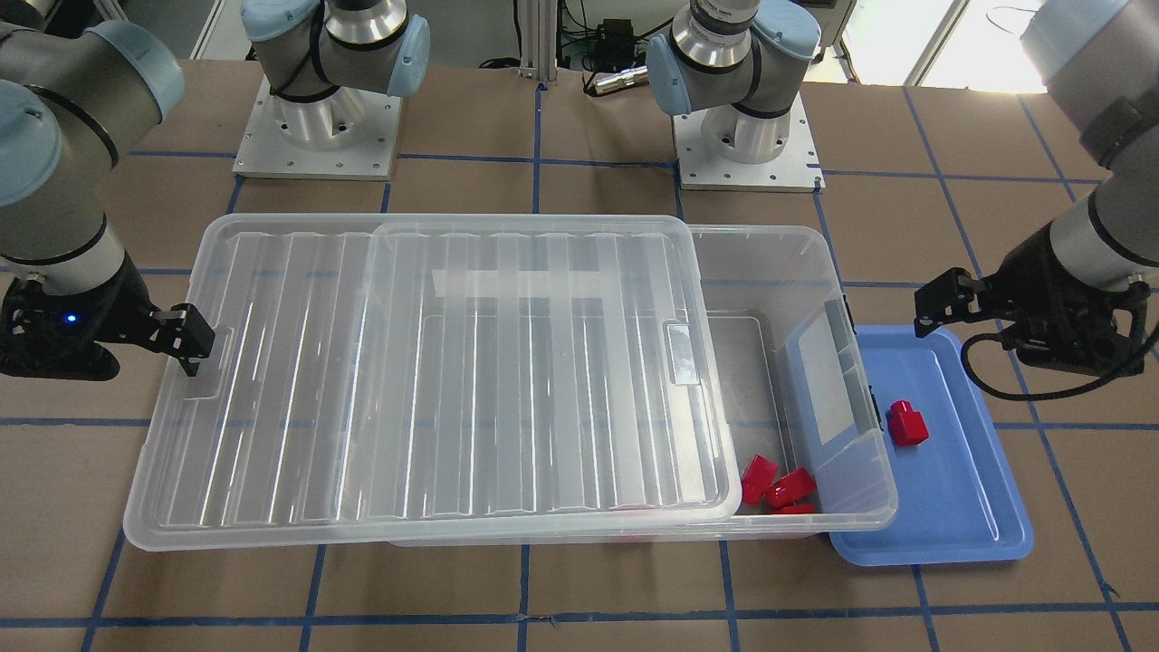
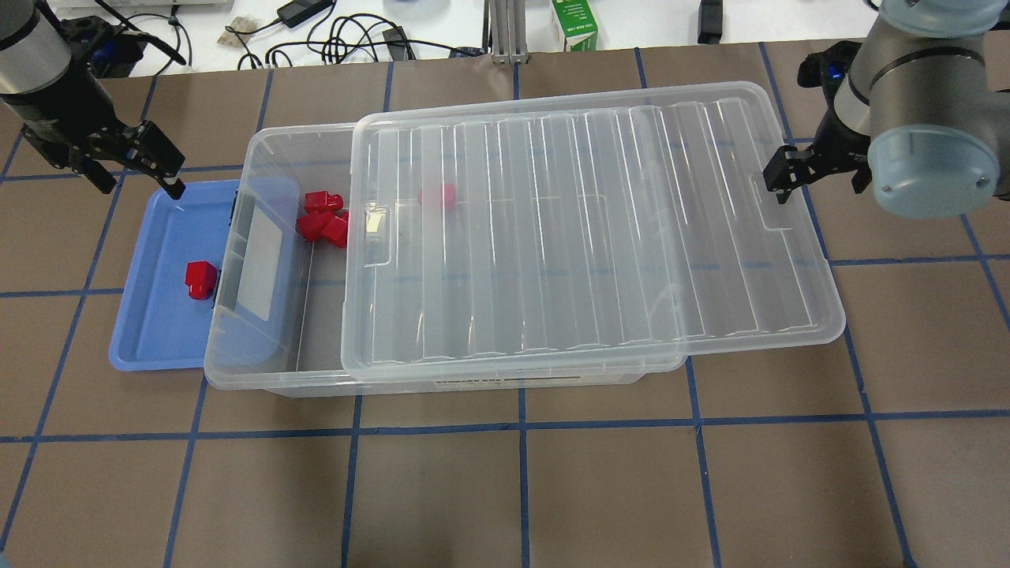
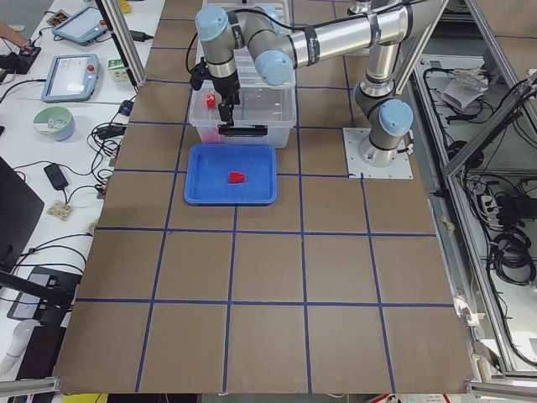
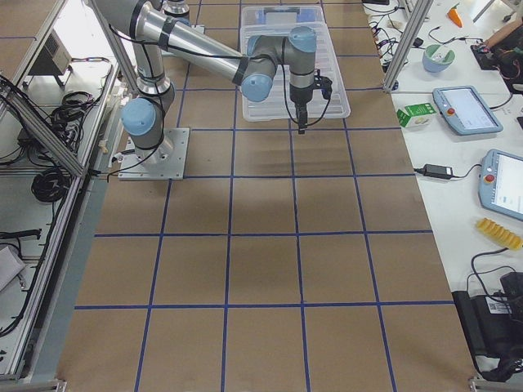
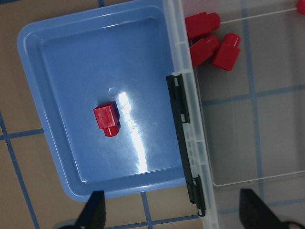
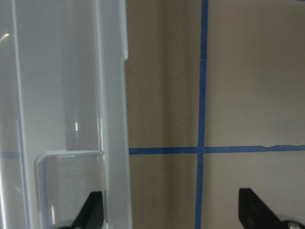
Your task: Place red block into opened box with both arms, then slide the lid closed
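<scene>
The red block lies alone in the blue tray, just outside the box's left end; the left wrist view shows the red block lying on its side. My left gripper hovers open over the tray's far corner, holding nothing. The clear box is mostly covered by its lid, which is shifted to my right and leaves the left end uncovered. My right gripper is open at the lid's right short end. In the right wrist view, the lid's edge runs between the fingers.
Three red pieces lie in the box's uncovered end, and another red piece shows through the lid. The tray butts against the box's black latch. Brown table with blue tape lines stretches in front.
</scene>
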